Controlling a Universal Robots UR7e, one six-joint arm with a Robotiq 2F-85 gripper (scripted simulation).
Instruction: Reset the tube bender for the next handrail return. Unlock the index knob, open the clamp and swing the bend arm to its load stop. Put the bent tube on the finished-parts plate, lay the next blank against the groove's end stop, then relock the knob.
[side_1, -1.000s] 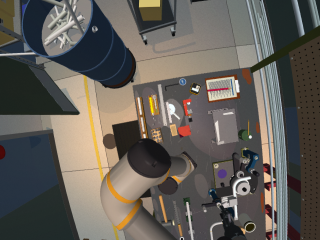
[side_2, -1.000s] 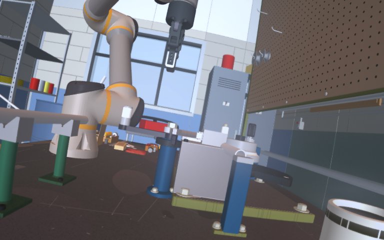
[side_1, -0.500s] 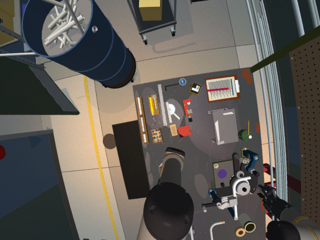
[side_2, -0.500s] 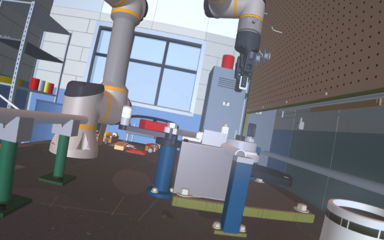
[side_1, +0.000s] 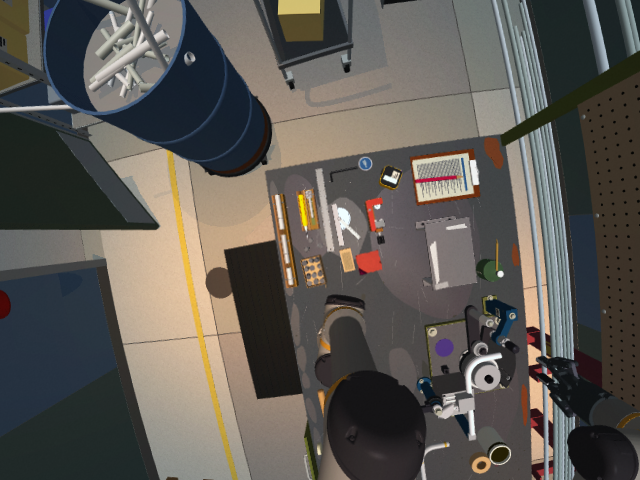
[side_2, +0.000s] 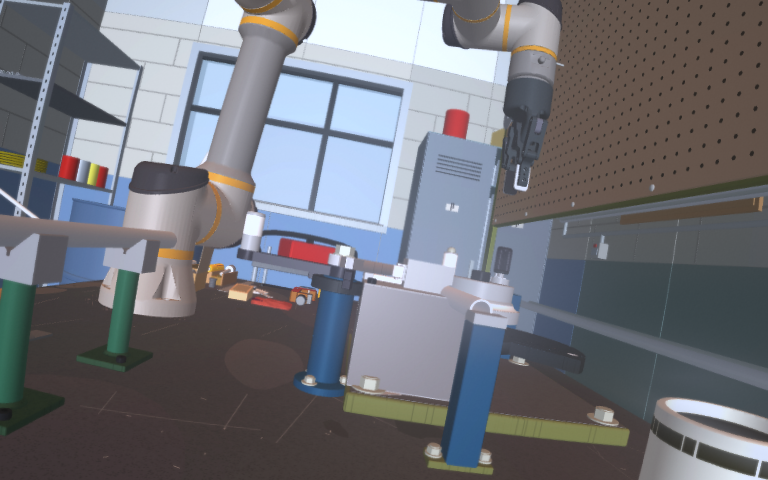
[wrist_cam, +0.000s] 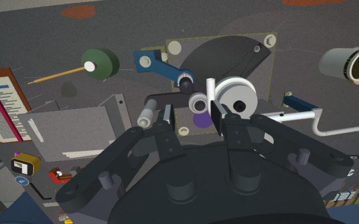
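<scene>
The black index knob (wrist_cam: 186, 86) sits on the blue arm (wrist_cam: 159, 67) of the tube bender, well below my gripper (wrist_cam: 191, 117), which hangs open and empty high above the bender's far side, close to the pegboard. In the second side camera the gripper (side_2: 521, 170) is well above the knob (side_2: 503, 259). The bent white tube (wrist_cam: 303, 117) wraps the grey bend die (wrist_cam: 238, 96), one end standing up beside it. The black bend arm (wrist_cam: 167, 100) ends in a pale handle (wrist_cam: 146, 117). The grey finished-parts plate (side_1: 450, 253) lies on the bench beyond the bender.
Behind the bender the brown pegboard (side_2: 651, 96) rises close to my gripper, with long tubes (side_1: 537, 206) racked along it. A green roll with a rod (wrist_cam: 97, 64), a clipboard (side_1: 445, 176) and small tools (side_1: 320, 227) lie across the bench; a grey cup (side_2: 708, 441) stands at its corner.
</scene>
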